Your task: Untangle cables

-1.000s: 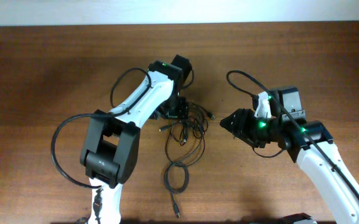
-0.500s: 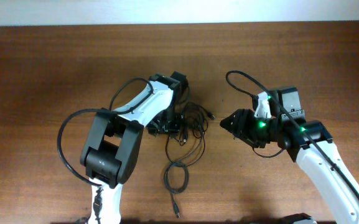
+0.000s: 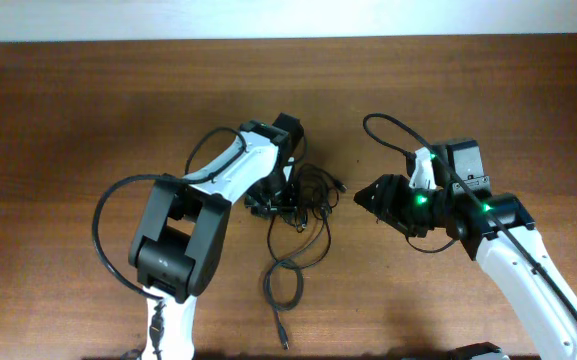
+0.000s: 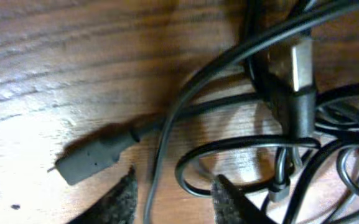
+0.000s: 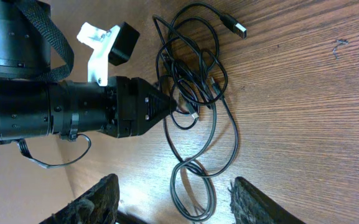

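Note:
The cables (image 3: 305,195) lie as a tangled black bundle mid-table, with a small coil (image 3: 285,285) trailing toward the front. My left gripper (image 3: 274,203) is down at the bundle's left edge. In the left wrist view its jaws (image 4: 175,177) stand partly narrowed, open either side of one thin strand (image 4: 156,180), with a gap on both sides. A dark plug (image 4: 89,160) and a metal-tipped plug (image 4: 302,59) lie close by. My right gripper (image 3: 361,198) hovers just right of the bundle, open (image 5: 179,202) and holding nothing; the coil (image 5: 191,186) shows beyond its fingers.
A metal USB plug (image 5: 235,26) sticks out at the bundle's far side. One loose plug end (image 3: 283,335) lies near the front edge. The left arm's wrist (image 5: 73,115) fills the left of the right wrist view. Bare wooden table (image 3: 88,110) surrounds the bundle.
The left gripper has come down onto the bundle's left edge and its jaws have narrowed around a strand. The right arm has stayed put.

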Motion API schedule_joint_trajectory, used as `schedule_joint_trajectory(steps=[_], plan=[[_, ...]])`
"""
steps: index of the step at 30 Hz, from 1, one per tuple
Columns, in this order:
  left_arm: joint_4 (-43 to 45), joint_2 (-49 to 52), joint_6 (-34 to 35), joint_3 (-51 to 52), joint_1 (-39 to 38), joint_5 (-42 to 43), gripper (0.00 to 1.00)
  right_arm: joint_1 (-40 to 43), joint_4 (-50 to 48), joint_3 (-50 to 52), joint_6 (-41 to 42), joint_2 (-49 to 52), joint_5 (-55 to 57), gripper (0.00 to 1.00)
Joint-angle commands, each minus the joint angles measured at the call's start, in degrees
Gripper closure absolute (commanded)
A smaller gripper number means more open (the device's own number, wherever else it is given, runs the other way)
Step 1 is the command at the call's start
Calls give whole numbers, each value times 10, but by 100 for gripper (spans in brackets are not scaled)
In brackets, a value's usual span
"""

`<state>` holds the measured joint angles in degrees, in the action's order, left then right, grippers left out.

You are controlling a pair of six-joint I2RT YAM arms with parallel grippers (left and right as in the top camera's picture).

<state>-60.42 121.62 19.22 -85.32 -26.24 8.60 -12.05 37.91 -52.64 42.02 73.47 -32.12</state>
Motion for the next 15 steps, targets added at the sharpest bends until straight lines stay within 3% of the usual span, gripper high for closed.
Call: schedule_joint_trajectory(steps=[1, 3, 7, 10, 12, 15], plan=[[42, 6, -4, 31, 1, -9, 80, 0, -1, -4, -3, 2, 9, 42], [44, 5, -5, 29, 1, -9, 100, 0, -1, -4, -3, 2, 9, 42], [-42, 4, -22, -39, 1, -9, 100, 0, 0, -4, -3, 2, 10, 42], [-163, -9, -30, -192, 1, -4, 100, 0, 1, -4, -3, 2, 9, 41], [-194, -26, -31, -263, 1, -3, 100, 0, 2, -4, -3, 2, 9, 41], [-186, -74, -63, -329, 1, 94, 100, 0, -2, -4, -3, 2, 8, 27]])
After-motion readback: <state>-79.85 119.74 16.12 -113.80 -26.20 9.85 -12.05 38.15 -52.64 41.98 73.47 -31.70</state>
